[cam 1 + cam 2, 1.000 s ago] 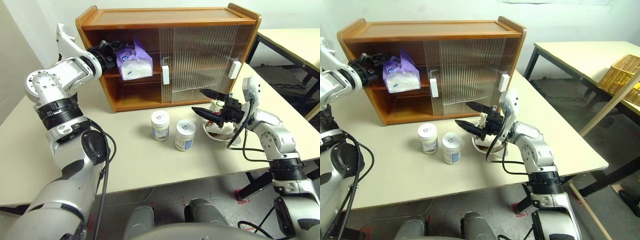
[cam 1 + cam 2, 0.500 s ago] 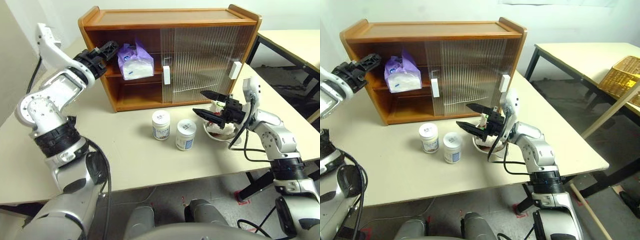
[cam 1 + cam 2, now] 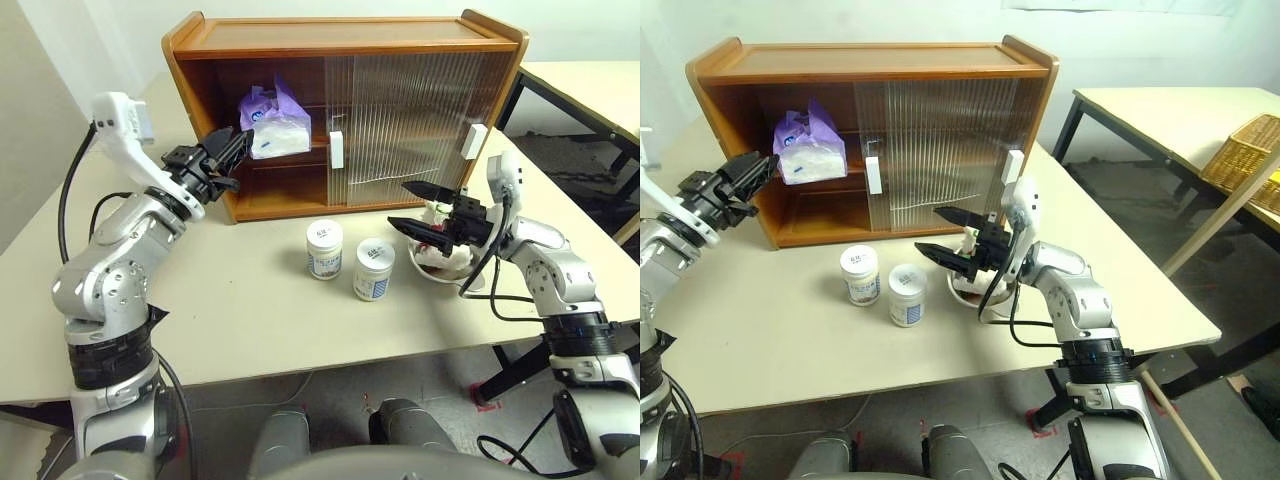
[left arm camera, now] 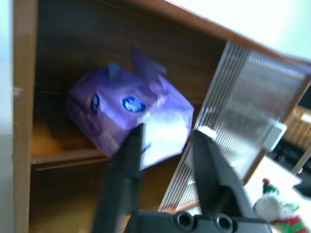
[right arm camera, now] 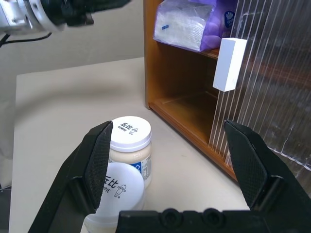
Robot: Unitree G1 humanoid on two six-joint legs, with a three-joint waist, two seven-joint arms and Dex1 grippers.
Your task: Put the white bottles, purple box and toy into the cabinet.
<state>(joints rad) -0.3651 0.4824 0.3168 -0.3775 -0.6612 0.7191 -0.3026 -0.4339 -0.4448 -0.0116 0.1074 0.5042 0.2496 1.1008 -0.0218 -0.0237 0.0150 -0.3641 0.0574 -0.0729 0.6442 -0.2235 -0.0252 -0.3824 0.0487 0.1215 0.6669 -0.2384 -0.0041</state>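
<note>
Left gripper [image 3: 232, 152] backed out of the orange-brown wooden cabinet [image 3: 340, 35] empty, jaws narrowed, leaving the soft lavender-purple tissue pack [image 3: 272, 125] on its upper shelf; right gripper [image 3: 418, 207] spread wide, the two squat white lidded jars [image 3: 346, 258] next.

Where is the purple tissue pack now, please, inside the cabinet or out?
Inside: the purple tissue pack rests on the cabinet's upper shelf, left of the sliding doors.

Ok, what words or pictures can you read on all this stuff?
"E比" with a little cartoon figure: on the lids of both white bottles.
Pale bottle labels: too small to read.
Round blue logo on the purple box: blurred, unreadable.
Cabinet: no writing.
</note>
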